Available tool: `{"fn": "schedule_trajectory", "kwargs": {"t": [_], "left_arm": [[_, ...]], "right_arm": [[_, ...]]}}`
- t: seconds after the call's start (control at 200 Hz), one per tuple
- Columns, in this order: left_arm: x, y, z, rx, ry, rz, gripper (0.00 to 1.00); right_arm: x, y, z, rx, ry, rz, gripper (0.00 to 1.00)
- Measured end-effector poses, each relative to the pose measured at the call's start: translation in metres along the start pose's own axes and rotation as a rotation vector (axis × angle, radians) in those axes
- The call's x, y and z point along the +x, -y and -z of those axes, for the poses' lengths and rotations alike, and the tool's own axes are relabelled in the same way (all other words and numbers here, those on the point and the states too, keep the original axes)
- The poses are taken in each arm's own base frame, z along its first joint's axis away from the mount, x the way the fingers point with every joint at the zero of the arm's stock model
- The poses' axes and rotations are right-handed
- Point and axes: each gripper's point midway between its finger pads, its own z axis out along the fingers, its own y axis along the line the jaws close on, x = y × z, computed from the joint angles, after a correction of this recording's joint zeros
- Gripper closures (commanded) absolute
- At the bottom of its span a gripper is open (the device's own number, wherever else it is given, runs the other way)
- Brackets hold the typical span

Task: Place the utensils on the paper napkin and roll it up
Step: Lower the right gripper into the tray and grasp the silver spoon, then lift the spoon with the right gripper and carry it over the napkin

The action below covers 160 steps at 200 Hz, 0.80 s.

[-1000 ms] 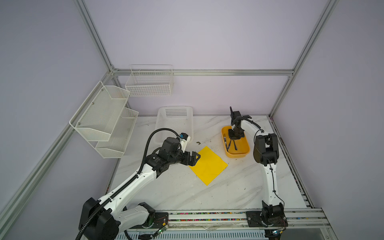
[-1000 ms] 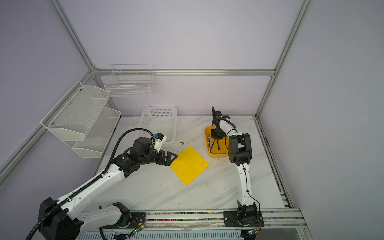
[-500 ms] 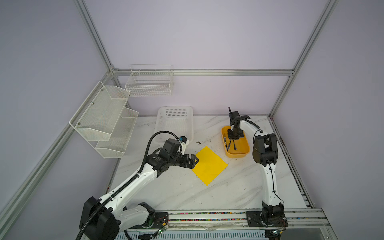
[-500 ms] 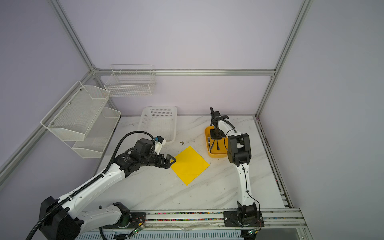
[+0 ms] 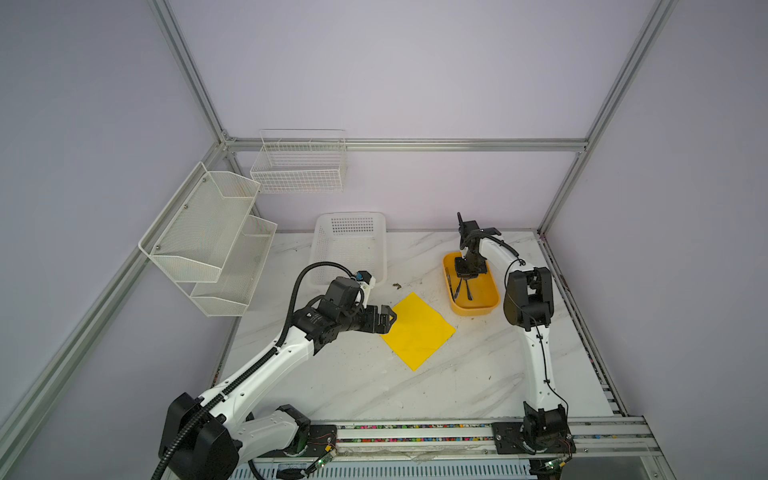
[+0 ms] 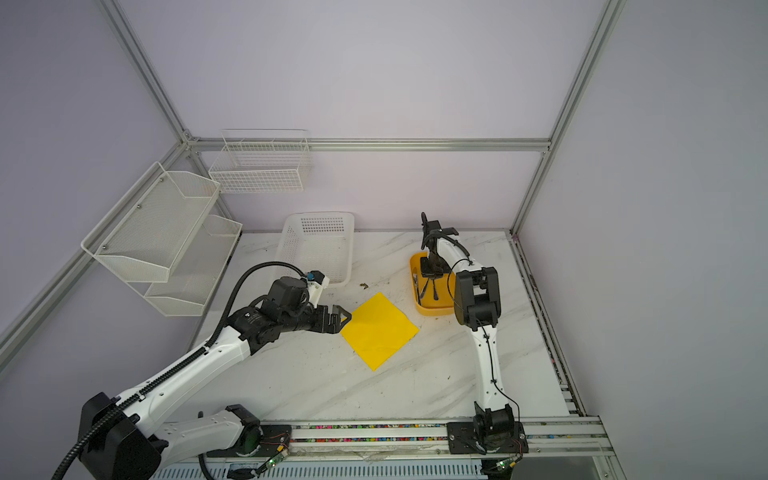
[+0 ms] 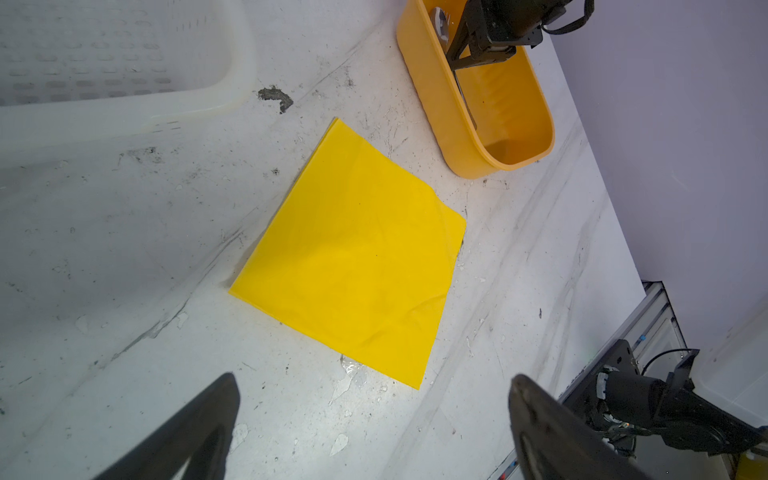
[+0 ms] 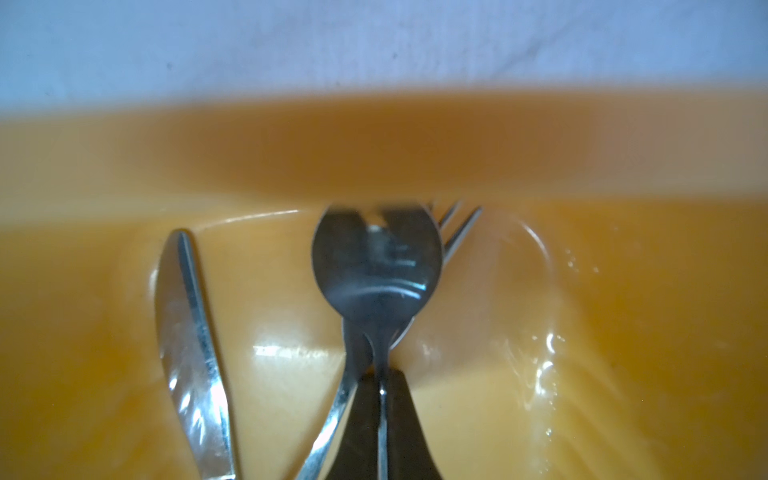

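Done: paper napkin (image 5: 417,330) laid flat on the table (image 5: 353,374), nothing set on it yet.
Left to do: utensils (image 8: 187,332) still parked in the orange tub (image 5: 473,311); no rolling done.
Right gripper (image 8: 381,380): clenched on the spoon (image 8: 376,266) handle.
Left gripper (image 5: 390,321): spread wide, empty, held by the napkin's corner.
Changed: right jaws pinched shut just now, little else moved.
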Motion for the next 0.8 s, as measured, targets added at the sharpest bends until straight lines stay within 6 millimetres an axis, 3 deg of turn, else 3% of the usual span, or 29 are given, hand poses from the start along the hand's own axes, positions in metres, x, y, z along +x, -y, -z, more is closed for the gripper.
{"fn": "schedule_trajectory", "kwargs": {"t": [0.275,0.63,0.8], "left_arm": [[0.0,-0.001,-0.003,-0.001,-0.005,0.006,0.0],[0.001,-0.002,-0.004,-0.004,-0.008,0.007,0.0],[-0.001,-0.004,-0.003,-0.021,0.005,0.006,0.0]], "right_arm": [[0.012,-0.003,0.021,-0.027,-0.002,-0.009,0.98],[0.006,-0.004,0.089,-0.06,0.108,-0.01,0.97],[0.014,-0.012,0.113,-0.12,0.128,-0.028,0.97]]}}
